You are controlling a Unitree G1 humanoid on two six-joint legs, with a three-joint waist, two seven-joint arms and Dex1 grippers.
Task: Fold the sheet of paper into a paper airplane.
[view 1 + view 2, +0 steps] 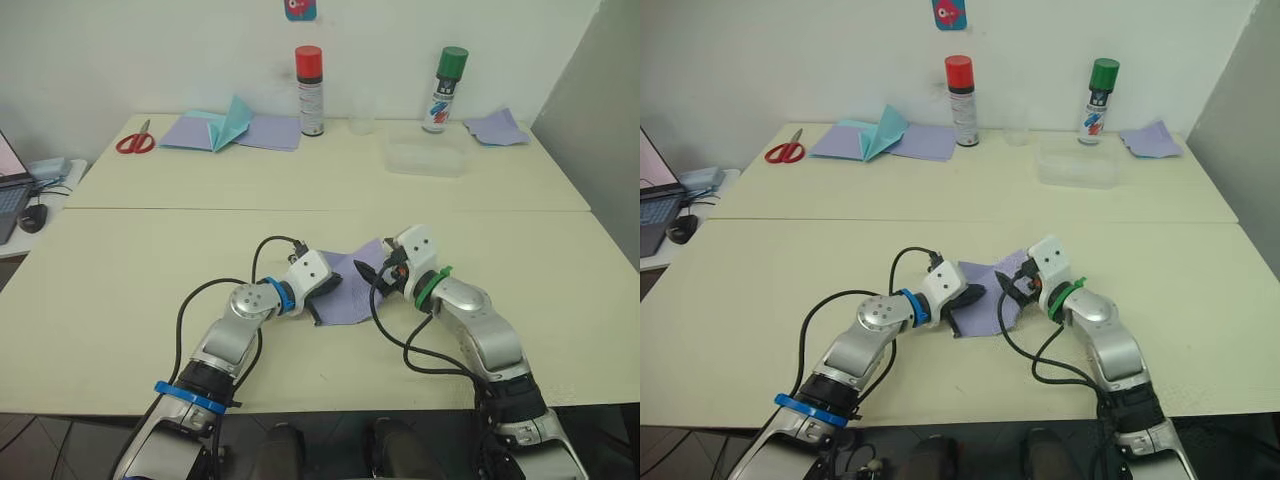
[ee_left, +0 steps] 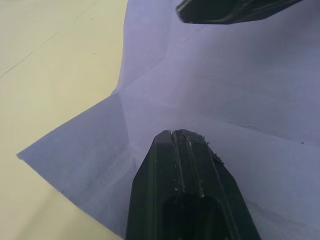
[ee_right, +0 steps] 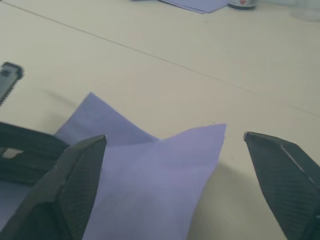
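Lavender, faintly creased sheet of paper (image 1: 348, 290), one corner raised.

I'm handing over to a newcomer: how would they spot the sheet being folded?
On the near table, look between the left gripper and right gripper. The sheet of paper is pale lavender; the other lavender sheets lie far back by the spray cans.
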